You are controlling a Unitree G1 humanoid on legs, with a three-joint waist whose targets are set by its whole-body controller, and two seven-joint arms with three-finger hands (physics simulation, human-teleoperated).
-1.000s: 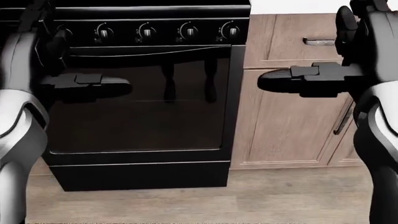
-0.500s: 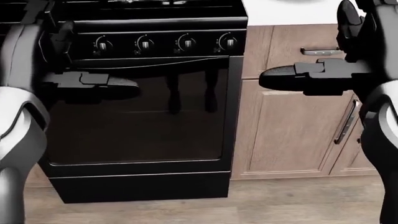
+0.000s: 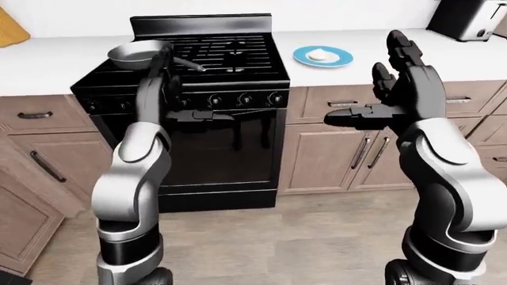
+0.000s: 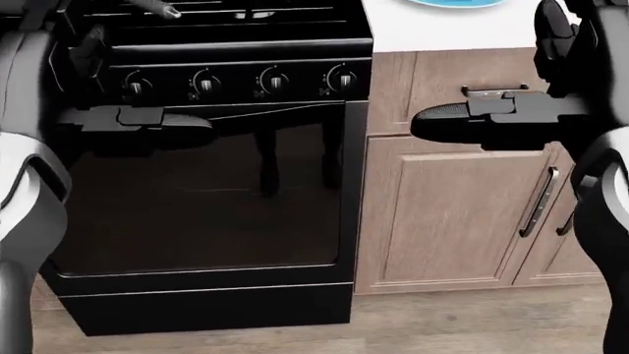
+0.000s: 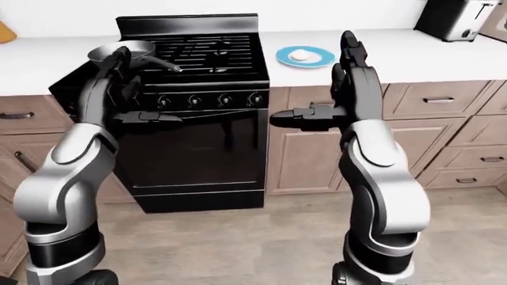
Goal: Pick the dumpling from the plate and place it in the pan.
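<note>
A white dumpling lies on a blue plate on the white counter, right of the stove. A grey pan stands on the stove's left burner, its handle pointing right. My left hand is open and empty, fingers upright, held before the stove's knobs below the pan. My right hand is open and empty, fingers upright, held before the cabinet below and right of the plate. In the head view only the plate's rim shows at the top edge.
The black stove with its oven door fills the middle. Wooden cabinets with drawers stand on both sides. A dark toaster sits on the counter at top right. A yellow object is at top left.
The head view has shifted: the stove and cabinets slid down and left in the picture, and the stove top and plate rim came in at the top. Both hands stay open.
</note>
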